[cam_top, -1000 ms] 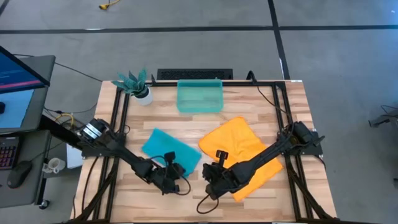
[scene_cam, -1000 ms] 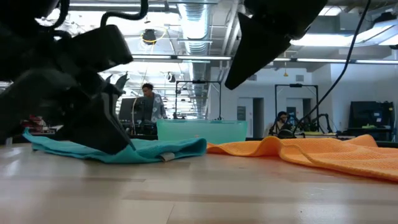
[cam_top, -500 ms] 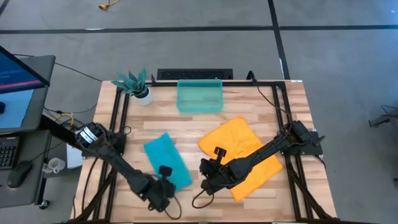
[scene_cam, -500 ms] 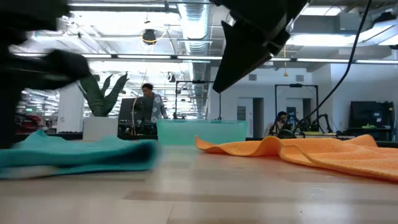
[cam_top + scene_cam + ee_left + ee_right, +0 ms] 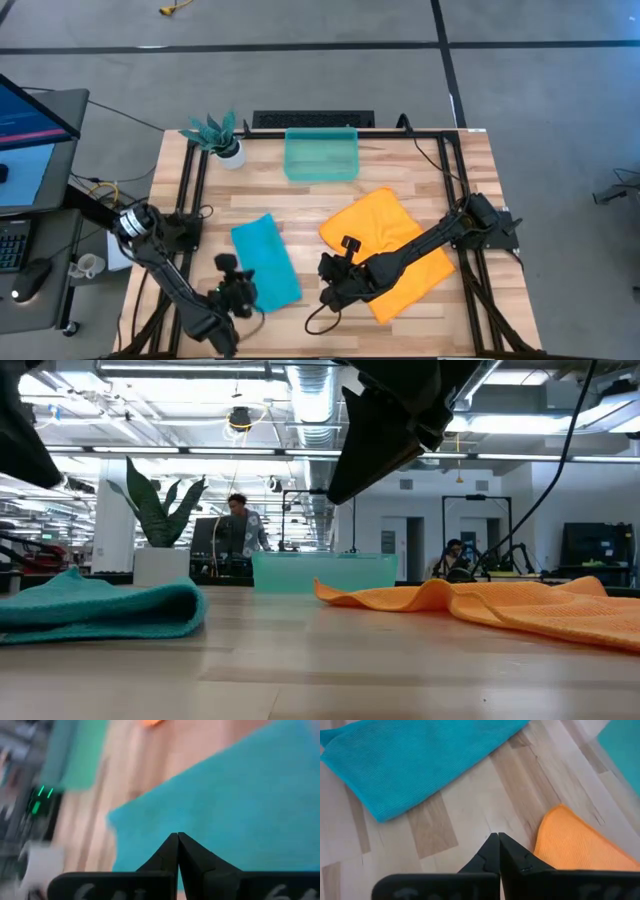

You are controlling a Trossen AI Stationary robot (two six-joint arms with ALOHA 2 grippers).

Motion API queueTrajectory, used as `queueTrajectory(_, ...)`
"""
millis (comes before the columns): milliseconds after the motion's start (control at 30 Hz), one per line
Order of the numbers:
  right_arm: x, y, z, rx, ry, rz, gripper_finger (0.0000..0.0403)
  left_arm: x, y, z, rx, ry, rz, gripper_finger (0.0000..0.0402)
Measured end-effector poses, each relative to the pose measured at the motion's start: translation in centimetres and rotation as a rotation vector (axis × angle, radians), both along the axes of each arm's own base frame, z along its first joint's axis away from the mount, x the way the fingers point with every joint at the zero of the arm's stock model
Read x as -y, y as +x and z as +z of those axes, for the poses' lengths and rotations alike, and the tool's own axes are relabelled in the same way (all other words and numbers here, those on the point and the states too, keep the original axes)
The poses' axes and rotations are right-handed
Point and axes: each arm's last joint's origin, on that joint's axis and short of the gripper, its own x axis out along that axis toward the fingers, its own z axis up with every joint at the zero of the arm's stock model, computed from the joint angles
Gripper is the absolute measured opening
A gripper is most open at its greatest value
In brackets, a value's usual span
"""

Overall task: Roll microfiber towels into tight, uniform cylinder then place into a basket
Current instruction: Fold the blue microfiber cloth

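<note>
While both tools are pressed together and empty, the left tool (image 5: 238,292) sits beside the teal towel (image 5: 266,260). Rolling loosely could leave an uneven cylinder unfit for the basket (image 5: 321,155).

Smaller towel (image 5: 266,260) left of larger towel (image 5: 395,252); basket (image 5: 321,155) behind both, plant (image 5: 216,135) left.

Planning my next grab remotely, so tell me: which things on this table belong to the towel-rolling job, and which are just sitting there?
Part of the job:
- teal-blue towel, folded, not yet rolled
- orange towel, spread out flat
- basket, nothing in it
- left gripper, shut
- right gripper, shut

Just there:
- potted plant beside the basket
- table
</note>
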Motion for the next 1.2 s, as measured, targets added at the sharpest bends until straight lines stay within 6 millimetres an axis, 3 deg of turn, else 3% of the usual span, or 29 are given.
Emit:
queueTrajectory(167,0.0,0.0,0.0,-0.001,0.000,0.001,0.0021,-2.4,-1.4,-0.3,0.149,-0.026,0.166,0.0000)
queueTrajectory(500,0.0,0.0,0.0,0.000,0.000,0.001,0.0020,-8.6,-2.7,-1.3,0.334,-0.314,0.187,0.0000)
queueTrajectory(733,0.1,0.1,0.0,0.002,0.002,-0.002,0.0018,-12.1,-0.2,-2.7,0.387,-0.459,0.214,0.0000)
queueTrajectory(933,0.1,0.1,0.0,0.005,0.003,-0.001,0.0020,-14.8,1.5,-4.2,0.318,-0.435,0.313,0.0000)
queueTrajectory(1200,0.1,0.1,0.0,-0.001,-0.006,0.011,0.0015,-16.3,3.2,-5.8,0.263,-0.463,0.339,0.0000)
